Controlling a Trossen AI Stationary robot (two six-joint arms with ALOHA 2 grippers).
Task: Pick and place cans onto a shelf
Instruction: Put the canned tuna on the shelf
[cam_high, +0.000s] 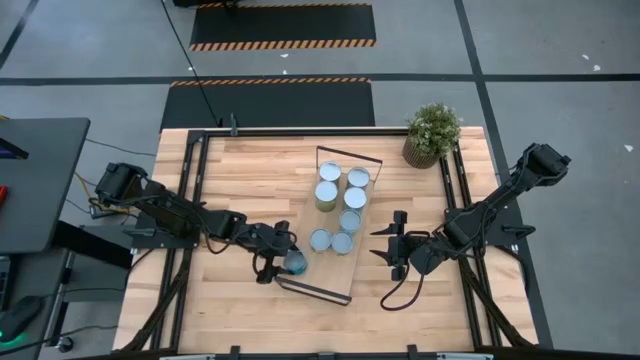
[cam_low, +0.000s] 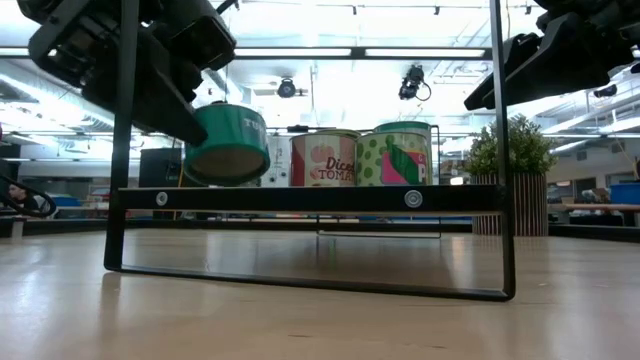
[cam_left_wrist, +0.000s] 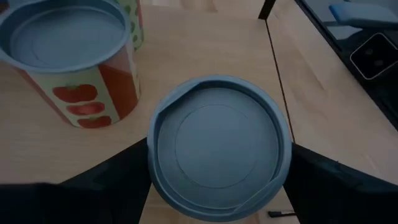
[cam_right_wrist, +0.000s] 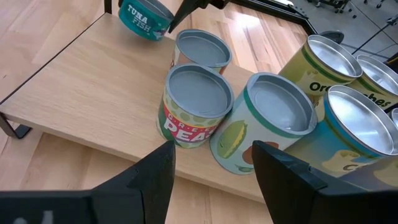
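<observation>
Working over the near end of the shelf (cam_high: 325, 272), with its light-wood board lying straight beneath the left gripper (cam_high: 288, 258) and its long axis running crosswise to that arm's reach, away towards the far end of the table (cam_high: 240, 170). Clamping the teal tuna can (cam_low: 225, 145) between the two dark fingers (cam_left_wrist: 112, 183), gripping it across its round sides, lid facing up at the wrist. Carrying it with its axis close to upright but tipping a little, so that part of its underside is showing in the low view; hanging it just above the board, though whether its lower edge is touching the wood cannot be told. Looking, by judgement, at a short straight lowering as the move to come, since bare board is lying directly below and the nearest neighbour, a tomato can (cam_left_wrist: 74, 62), is standing beside and ahead of the pincer, near but apart. Leaving the other cans, among them a peas can (cam_right_wrist: 196, 106), grouped farther along the board, beyond that neighbour. Waiting on the opposite long side of the shelf with the right gripper (cam_high: 380, 244), fingers spread and grasping nothing, pointing at that group and sitting farther from the tuna can than the left pincer.
</observation>
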